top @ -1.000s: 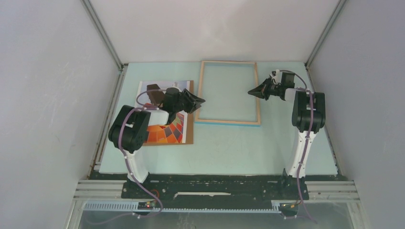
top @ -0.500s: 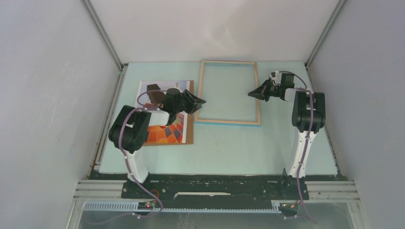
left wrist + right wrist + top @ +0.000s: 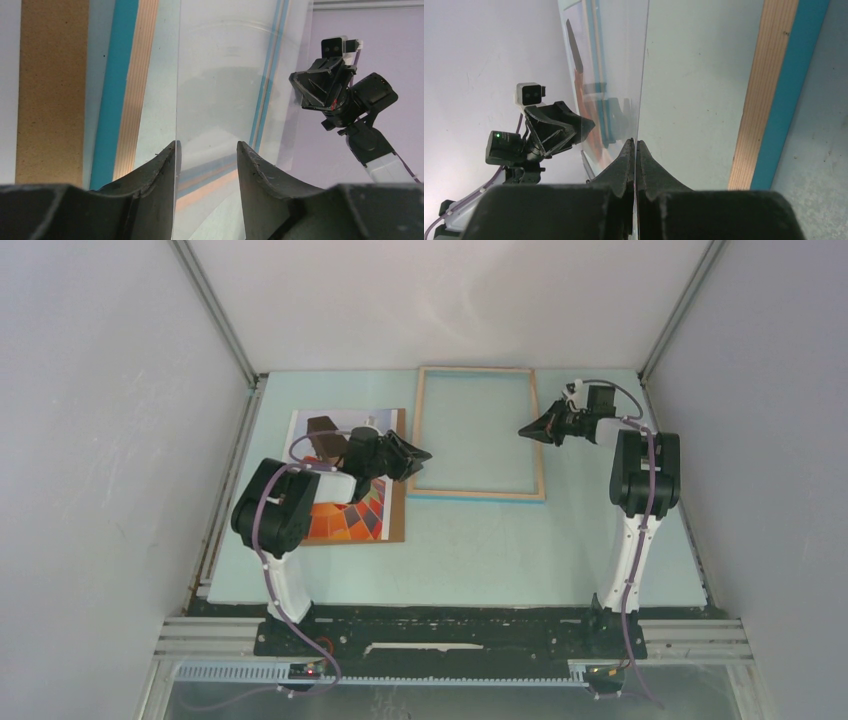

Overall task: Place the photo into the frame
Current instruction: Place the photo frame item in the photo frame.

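Lying face up on the brown backing board [image 3: 396,512] at the table's left, the photo [image 3: 340,522] runs its long axis away from the bases, parallel to the frame [image 3: 480,496] just beside it on the right. The left gripper [image 3: 420,454] is much the nearer. It reaches across the photo towards the frame, jaws parted and clamping nothing, so the print lies behind and below its tips. The right gripper [image 3: 524,430], at the frame's far side, is pinched tight on the edge of a clear pane [image 3: 619,75].
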Available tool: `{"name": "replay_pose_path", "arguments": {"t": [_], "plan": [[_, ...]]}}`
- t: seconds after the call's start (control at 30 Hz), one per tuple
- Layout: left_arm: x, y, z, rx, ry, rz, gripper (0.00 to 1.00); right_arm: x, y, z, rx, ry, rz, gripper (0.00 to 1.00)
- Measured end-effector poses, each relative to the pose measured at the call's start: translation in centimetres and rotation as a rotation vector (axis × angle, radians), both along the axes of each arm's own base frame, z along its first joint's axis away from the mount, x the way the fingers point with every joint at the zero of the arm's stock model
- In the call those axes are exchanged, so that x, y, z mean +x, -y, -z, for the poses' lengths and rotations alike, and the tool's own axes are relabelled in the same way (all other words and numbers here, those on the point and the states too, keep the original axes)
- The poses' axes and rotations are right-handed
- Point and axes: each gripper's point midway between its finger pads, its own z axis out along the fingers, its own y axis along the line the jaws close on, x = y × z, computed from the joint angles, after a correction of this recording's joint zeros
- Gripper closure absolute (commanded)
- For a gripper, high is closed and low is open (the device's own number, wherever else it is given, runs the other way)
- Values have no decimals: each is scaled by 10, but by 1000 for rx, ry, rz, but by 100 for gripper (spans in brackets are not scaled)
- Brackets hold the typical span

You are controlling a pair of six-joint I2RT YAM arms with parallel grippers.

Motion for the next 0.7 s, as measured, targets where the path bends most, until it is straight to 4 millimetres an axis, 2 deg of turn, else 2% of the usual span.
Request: {"name": "replay_pose_path", "arguments": {"t": [0.47, 0.7], "plan": [[-1, 1, 2, 2, -4, 3, 48, 11, -3, -11, -42, 57, -13, 100], [-1, 1, 2, 2, -4, 3, 52, 16, -4, -15, -47, 77, -16, 100]]}}
